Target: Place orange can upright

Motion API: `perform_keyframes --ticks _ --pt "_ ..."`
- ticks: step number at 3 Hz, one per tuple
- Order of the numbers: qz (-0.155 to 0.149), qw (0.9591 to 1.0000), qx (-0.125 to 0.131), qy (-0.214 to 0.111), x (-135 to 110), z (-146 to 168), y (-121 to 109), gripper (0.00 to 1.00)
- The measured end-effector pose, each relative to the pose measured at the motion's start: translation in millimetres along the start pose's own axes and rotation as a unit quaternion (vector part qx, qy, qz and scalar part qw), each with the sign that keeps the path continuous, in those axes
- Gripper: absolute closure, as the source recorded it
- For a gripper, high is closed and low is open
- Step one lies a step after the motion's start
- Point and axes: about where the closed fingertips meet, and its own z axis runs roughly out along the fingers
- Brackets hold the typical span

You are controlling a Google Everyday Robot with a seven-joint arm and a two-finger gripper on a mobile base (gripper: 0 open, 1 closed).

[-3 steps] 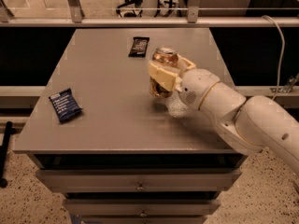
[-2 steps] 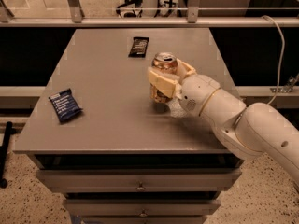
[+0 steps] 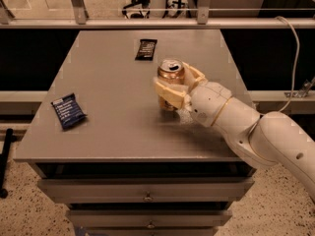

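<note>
Clamping the orange can (image 3: 171, 75) upright, the end effector (image 3: 173, 85) has sunk slightly toward the table (image 3: 113, 127).

White arm (image 3: 268, 134) extends from the lower right toward the upper left; gripper (image 3: 173, 78) (cream-coloured fingers (image 3: 170, 93), one on each side) clasped about the orange can (image 3: 171, 72).

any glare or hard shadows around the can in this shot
Camera view: the light is warm and dim. There is a small glare spot on the silver top of the orange can, which the claw grips upright, right of centre on the table. Only a soft, faint shadow lies at its base.
</note>
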Motion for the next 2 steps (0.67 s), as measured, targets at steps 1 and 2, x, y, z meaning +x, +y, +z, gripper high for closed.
perform_keyframes --ticks 1,2 --pt "-0.033 0.999 -0.032 0.0 -2 2 8 1.0" --pt "-0.028 0.9973 -0.068 0.001 2 4 19 1.0"
